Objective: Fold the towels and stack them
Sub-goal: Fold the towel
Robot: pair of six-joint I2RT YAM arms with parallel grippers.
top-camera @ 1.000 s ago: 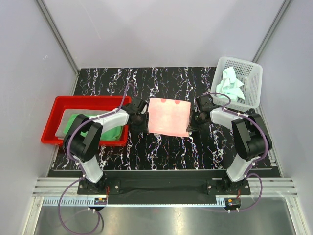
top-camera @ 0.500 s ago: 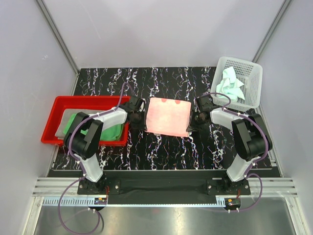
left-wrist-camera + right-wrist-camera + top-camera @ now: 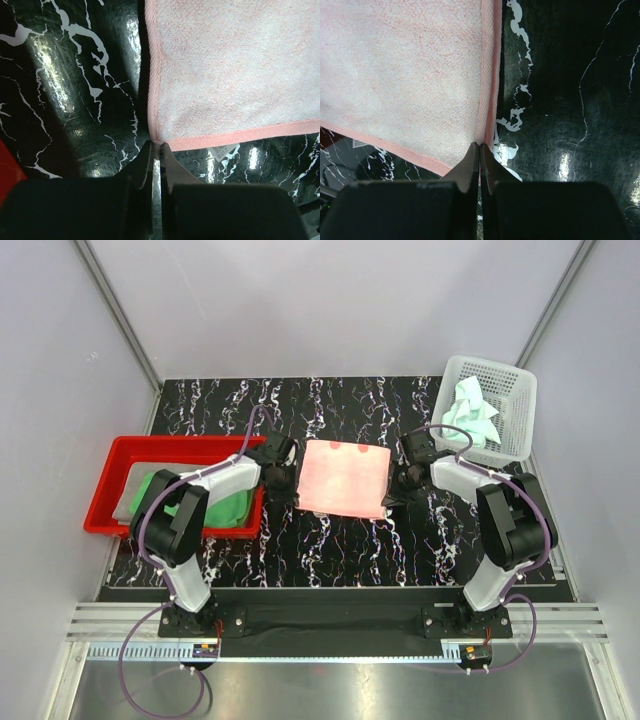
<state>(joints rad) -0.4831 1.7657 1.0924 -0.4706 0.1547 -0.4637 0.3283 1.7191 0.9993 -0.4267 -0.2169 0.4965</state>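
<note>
left gripper (image 3: 156,150): jaws pressed together, tips nipping the corner of the salmon-pink towel (image 3: 230,70) where its two hemmed edges met.
right gripper (image 3: 479,150): jaws likewise closed tight, tips pinching the opposite near corner of the same cloth, the hem running straight into them.
salmon-pink towel: lay spread on the table (image 3: 330,550) between the two pairs of jaws. It reached ahead and to the right of the left tips, and ahead and to the left of the right tips. Its far edge lay well beyond both.
label (image 3: 222,152): small and white, it peeped from under the near hem just right of the left jaws; its print was too small to read.
table: black with white veining, glossy. It was bare on the outer side of each pair of jaws, and it also showed under the near hem.
bright green towel (image 3: 225,508): bunched in the red tray (image 3: 120,465), out to the left of the left jaws — apart from them.
grey towel (image 3: 128,495): in the same tray, under the green one. Only a strip showed at the side farthest from the left jaws.
pale mint-green towel (image 3: 470,412): crumpled in the white basket (image 3: 520,410), beyond the right jaws and to their right — well apart.
</note>
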